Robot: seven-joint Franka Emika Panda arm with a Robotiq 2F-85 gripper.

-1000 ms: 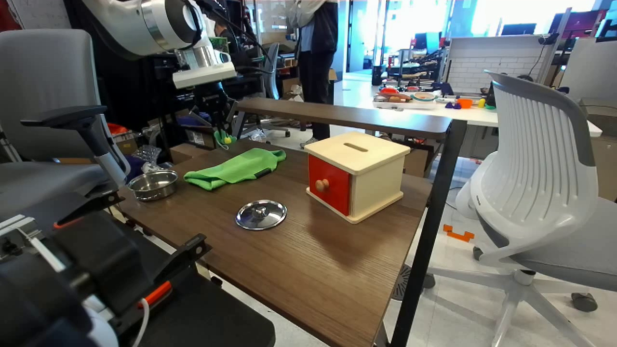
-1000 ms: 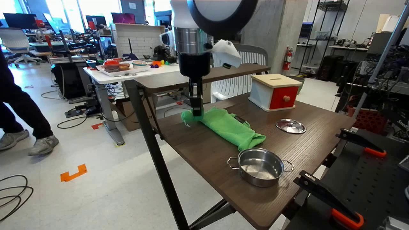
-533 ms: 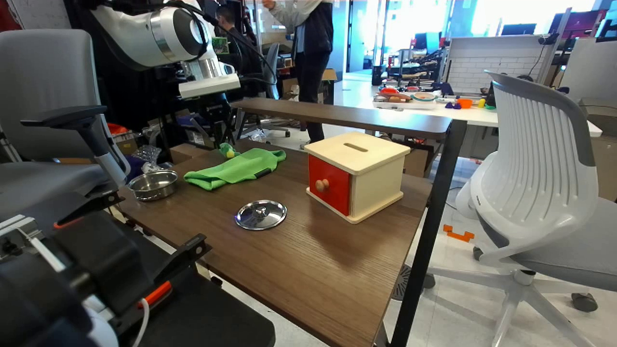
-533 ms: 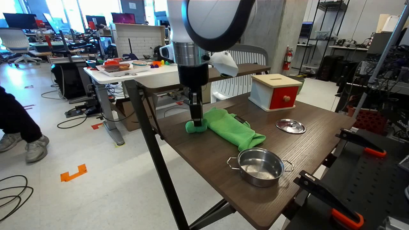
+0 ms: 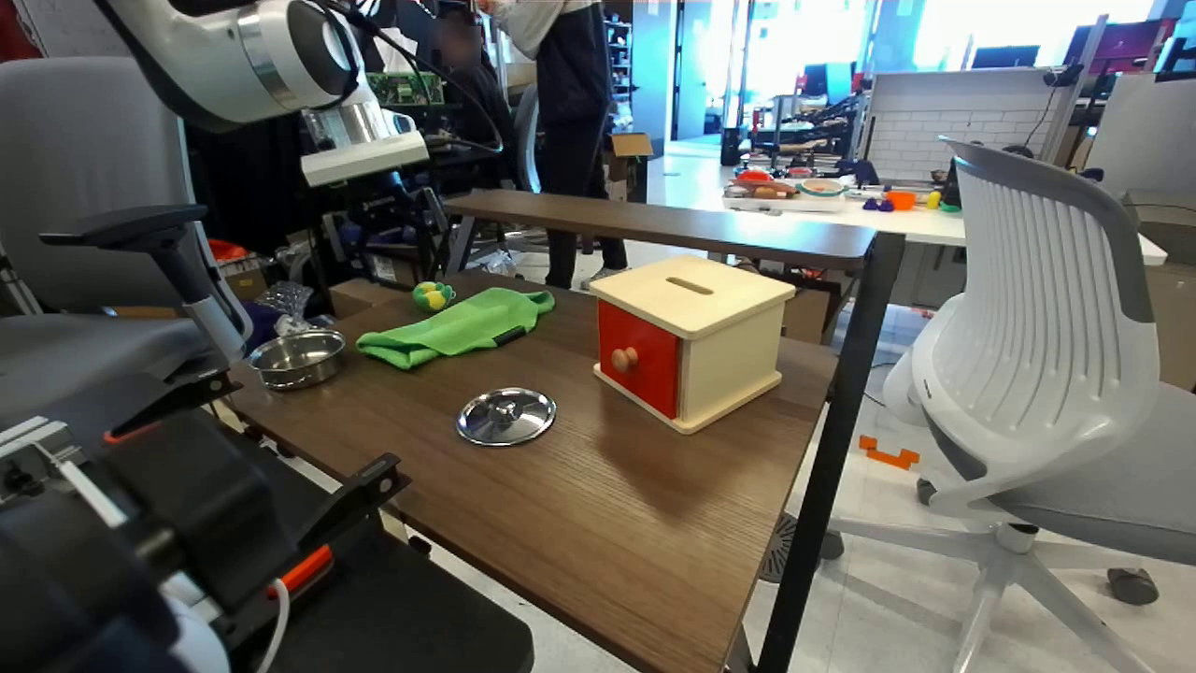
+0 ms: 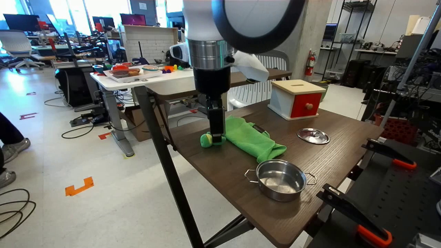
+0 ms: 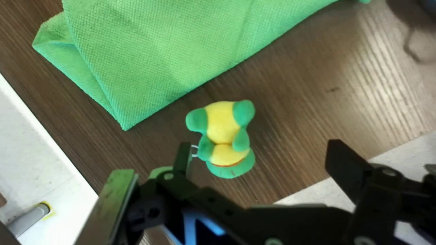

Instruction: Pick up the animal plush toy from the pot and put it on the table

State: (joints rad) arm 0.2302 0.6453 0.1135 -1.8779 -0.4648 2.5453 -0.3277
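I can see the gripper (image 7: 259, 148) with its jaws spread wide, and the animal plush toy (image 7: 222, 122) lying on the table (image 7: 299, 102), at ten o'clock from the pot (image 6: 281, 181) in an exterior view.

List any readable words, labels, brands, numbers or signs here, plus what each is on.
Legible: none.
Too small or blurred, in an exterior view:
White marking on the nearer clamp.
Label on the fire extinguisher.
Dark print on the cardboard box.
Pale lettering on the dark item, right edge.
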